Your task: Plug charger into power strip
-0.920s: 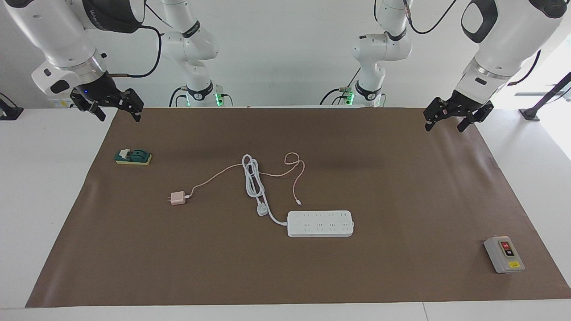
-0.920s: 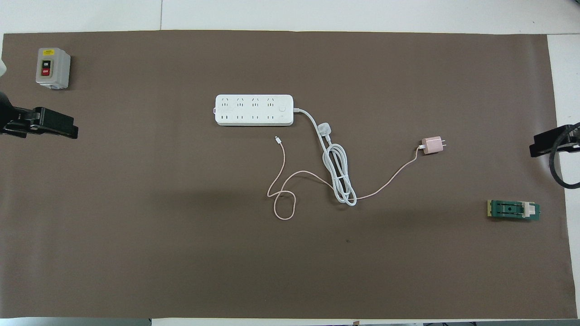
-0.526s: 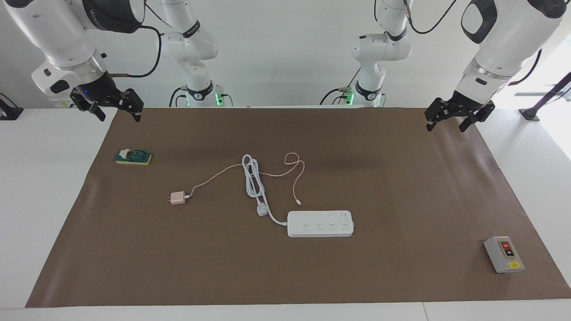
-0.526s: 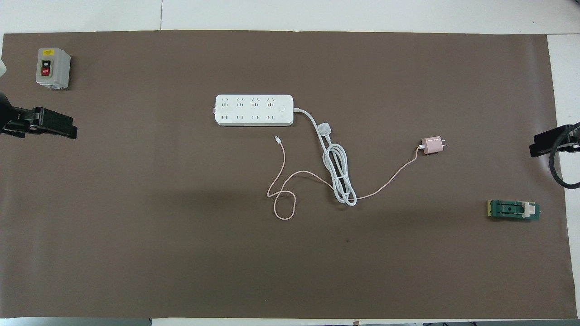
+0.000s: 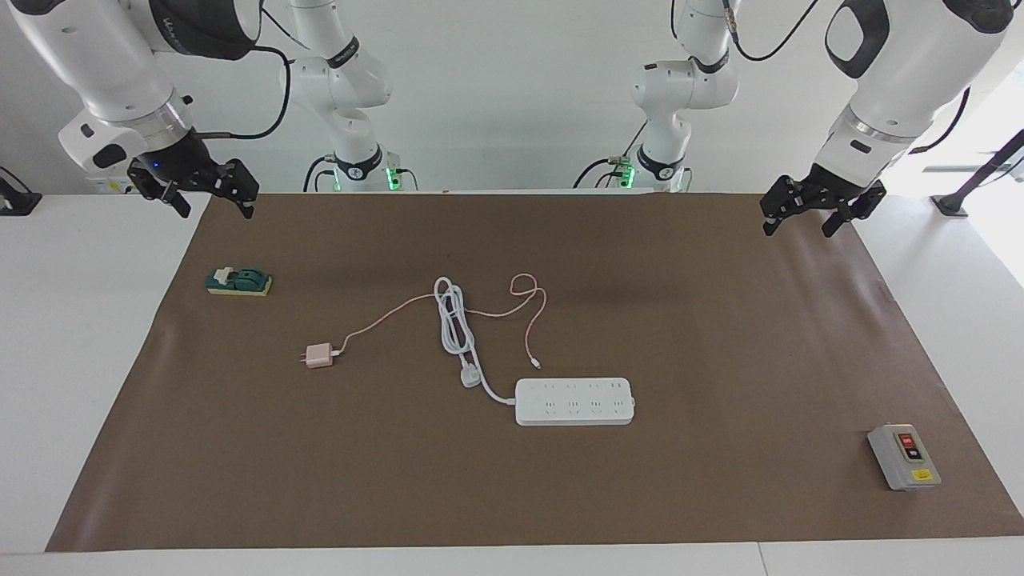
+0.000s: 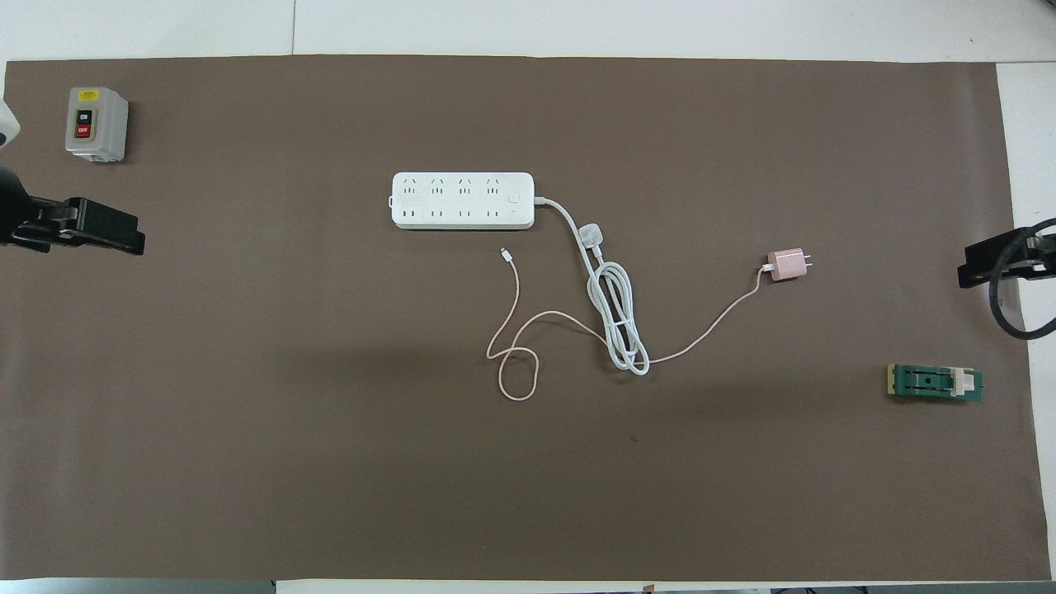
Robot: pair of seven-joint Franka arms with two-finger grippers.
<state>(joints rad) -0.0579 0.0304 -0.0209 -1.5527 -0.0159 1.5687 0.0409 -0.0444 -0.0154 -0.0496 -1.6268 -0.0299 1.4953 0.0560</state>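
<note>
Brown mat (image 6: 247, 412): charger (image 6: 786, 265) prongs (2) toward right arm's end

In the overhead view the power strip (image 6: 463, 200) lies on the mat (image 6: 330, 462) just above the frame's centre. The charger (image 6: 787, 265) sits toward the right of the frame, well apart from it, with the coiled cord (image 6: 619, 318) between them. The switch box (image 6: 96, 124) occupies the upper left corner; the small latch block (image 6: 935, 383) lies at the right edge, below the charger.
</note>
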